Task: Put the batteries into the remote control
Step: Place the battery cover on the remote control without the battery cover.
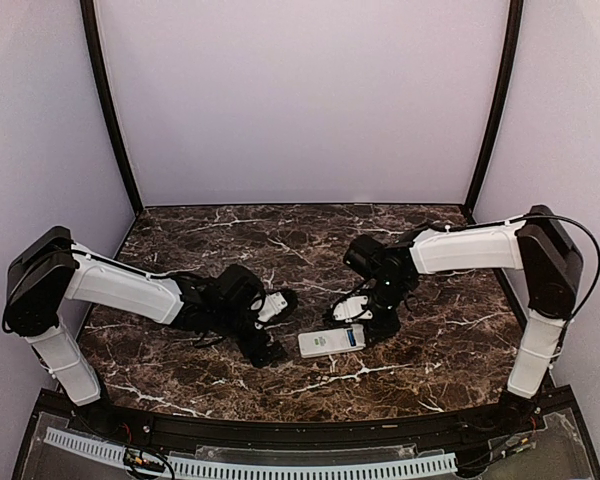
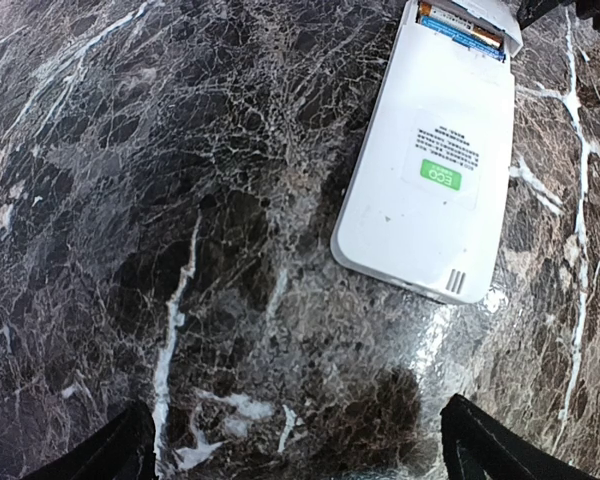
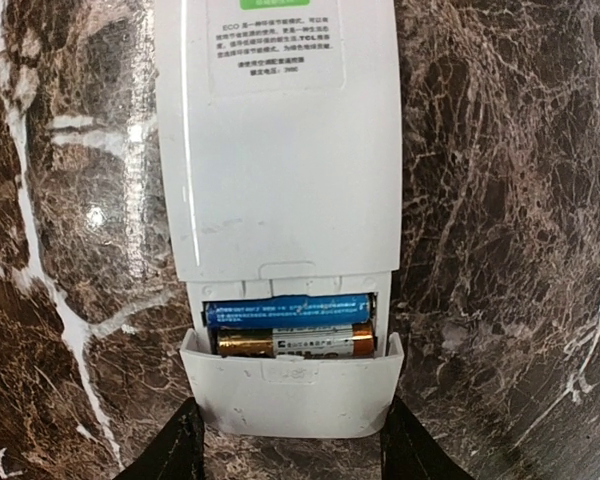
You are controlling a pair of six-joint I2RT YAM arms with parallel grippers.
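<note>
Plainly, the right gripper has its fingers half closed on the cover, one against each short end, pinching it. The cover sits at the open end of the remote, just short of the bay. There two batteries lie side by side, one blue and one gold. The remote lies face down, label up, near the table's 6 o'clock edge, with its bay end toward 3 o'clock in the top view.

The left gripper is spread as wide as it goes and holds nothing. Its fingers touch neither the remote nor the cover. It sits low at the remote's 9 o'clock, just beside it but apart. Bare marble runs from the remote toward 12 o'clock up to the back wall, with more at 9 and 3 o'clock behind each arm. Toward 6 o'clock only a narrow strip lies before the edge.
</note>
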